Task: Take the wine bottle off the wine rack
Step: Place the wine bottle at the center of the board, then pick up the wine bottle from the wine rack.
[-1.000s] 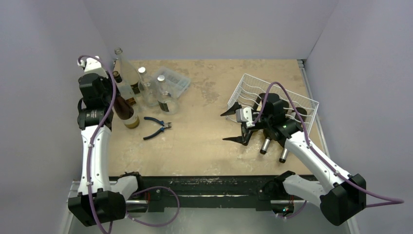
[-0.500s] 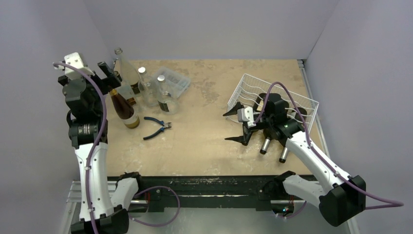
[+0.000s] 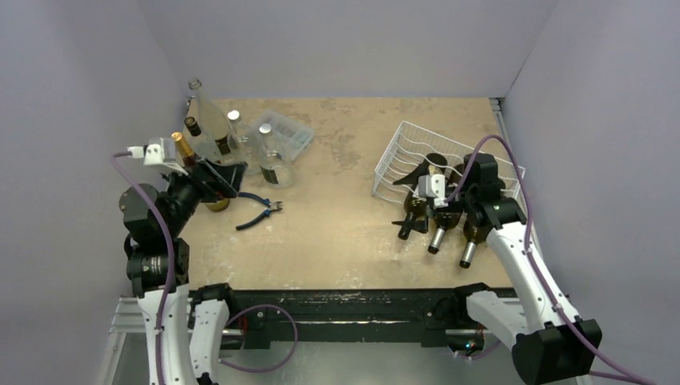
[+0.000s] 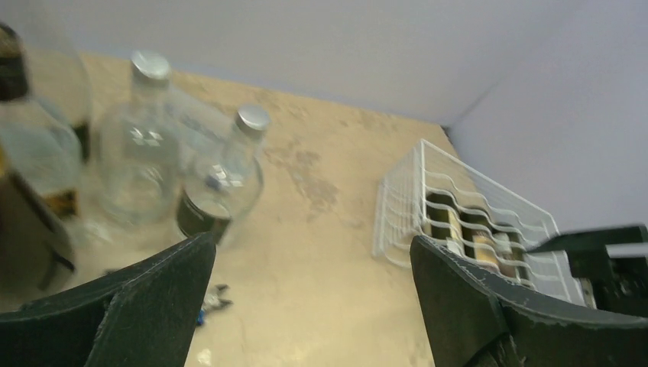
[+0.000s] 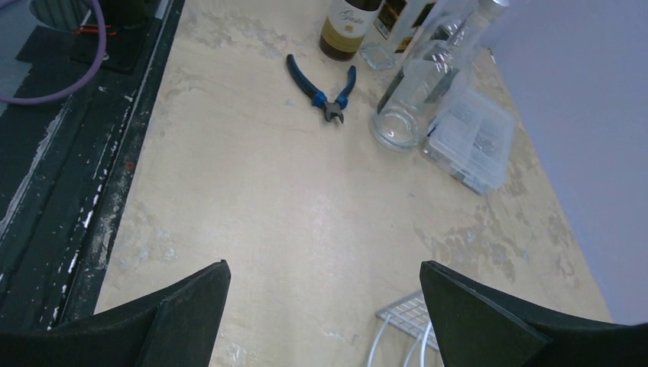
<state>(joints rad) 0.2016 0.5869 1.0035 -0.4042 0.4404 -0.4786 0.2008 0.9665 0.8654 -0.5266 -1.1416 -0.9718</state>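
Here, the desk [image 3: 345, 241]: a tan, mottled top, with both arm bases bolted at its near edge.
Wine rack [image 3: 401, 148]: a white wire rack with wavy rows of cradles sat close to the right edge, in the far half of the desk.
Wine bottles [image 3: 438, 237]: at least two dark bottles lay in the cradles, necks pointing to the near edge and jutting past the rack's near rim; none had left the rack.
Right gripper [image 3: 407, 204]: it stood at the rack's near-left corner, just beside the leftmost bottle. Its fingers were spread wide, and the wrist view showed desk and a corner of the rack between them. Whether a finger touched a bottle could not be told.
Left gripper [image 4: 309, 252]: it hung near the far-left corner, beside the standing bottles, fingers wide apart and holding nothing.
Standing bottles: an upright cluster occupied the far-left corner, comprising a tall clear bottle [image 3: 200, 104], a brown gold-capped bottle [image 3: 183, 150] and clear silver-capped bottles [image 4: 145, 160].
Compartment box [image 3: 290, 132]: this small clear plastic box lay just beside the silver-capped bottles, on their right.
Pliers [image 3: 258, 210]: the blue-handled pair lay flat in the left half of the desk, between the standing bottles and the near edge.
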